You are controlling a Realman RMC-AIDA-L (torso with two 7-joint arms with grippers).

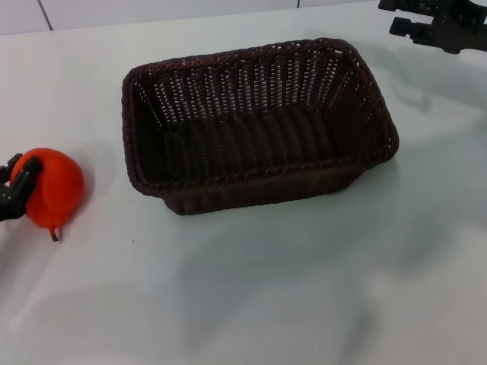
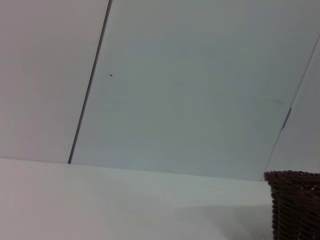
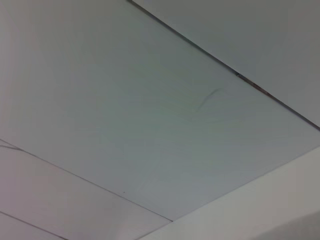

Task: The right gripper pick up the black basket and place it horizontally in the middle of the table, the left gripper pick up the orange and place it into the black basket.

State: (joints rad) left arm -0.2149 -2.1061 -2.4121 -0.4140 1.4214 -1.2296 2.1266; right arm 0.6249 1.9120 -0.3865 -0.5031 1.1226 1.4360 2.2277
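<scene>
In the head view, the black basket rests on the white table, lying lengthwise across the middle of it with its open side up and nothing inside. Well to the left of it, at the table's left edge, sits the orange, its short dark stem pointing down toward the tabletop. The left gripper is at the fruit's outer side; one black finger lies against the orange skin, and the gripper appears clamped on the orange, though most of its body is cut off by the picture's edge. The orange is apart from the basket, with bare table between them. In the far right corner the right gripper hangs beyond the basket, clear of its rim, with its short fingers spread apart and nothing between them. The left wrist view looks low across the tabletop toward pale wall panels; one woven corner of the basket shows at the side, and neither the orange nor that arm's fingers appear. The right wrist view shows only pale wall panels with dark seams and a strip of the tabletop; none of its own fingers are visible there.
</scene>
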